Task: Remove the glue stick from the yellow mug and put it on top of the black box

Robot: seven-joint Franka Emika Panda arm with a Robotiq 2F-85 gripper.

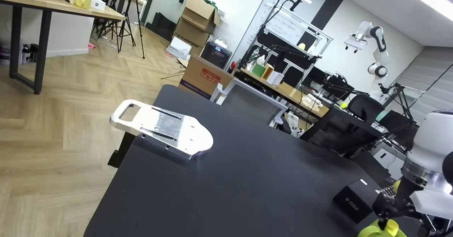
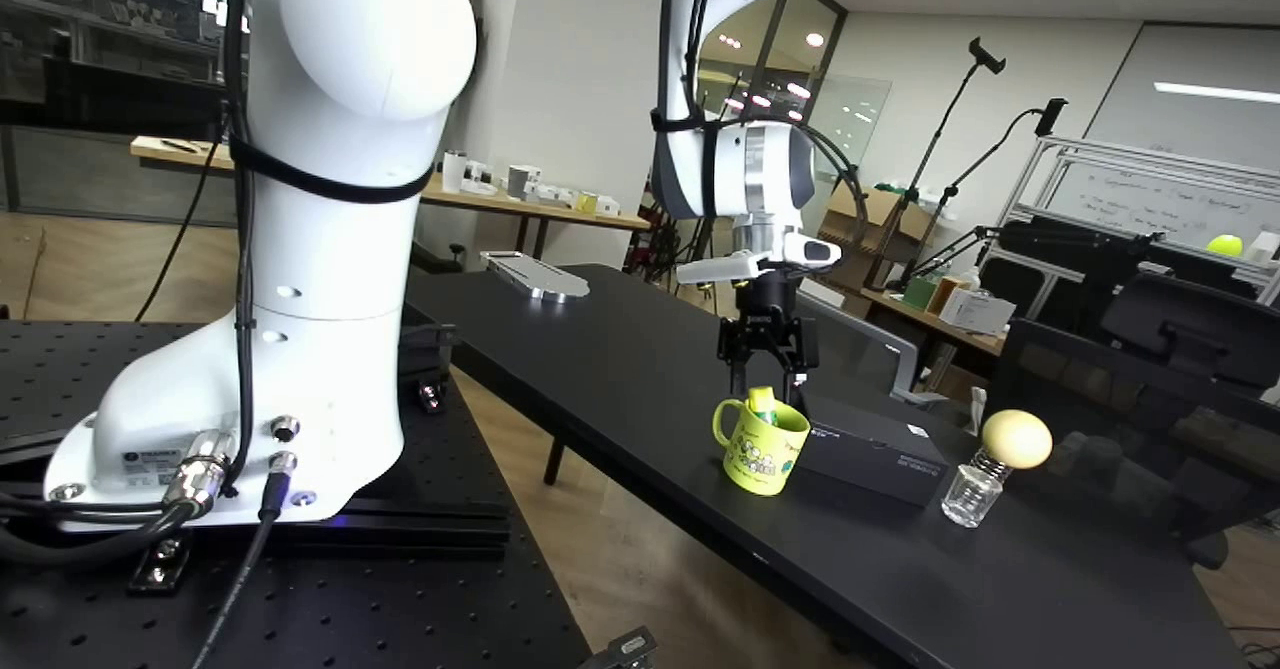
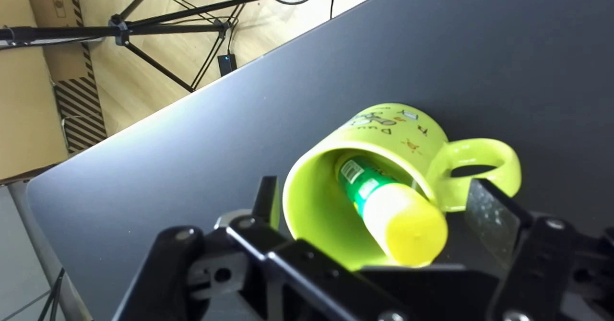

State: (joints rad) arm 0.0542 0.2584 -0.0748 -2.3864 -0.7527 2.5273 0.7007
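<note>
The yellow-green mug (image 3: 398, 129) stands upright on the dark table, seen in the wrist view and in both exterior views (image 1: 370, 230) (image 2: 762, 457). The glue stick (image 3: 374, 201), green with a yellow cap, leans inside it with its cap sticking out above the rim; it also shows in an exterior view (image 2: 762, 402). The black box (image 2: 880, 454) lies right beside the mug and shows in an exterior view (image 1: 354, 202). My gripper (image 3: 376, 203) is open over the mug, its fingers on either side of the glue stick cap and apart from it. It also shows in an exterior view (image 2: 768, 384).
A clear glass jar with a pale ball on top (image 2: 985, 479) stands past the box. A white slicer lies at the table's far end, partly over its edge. An office chair (image 1: 247, 102) stands at the table's side.
</note>
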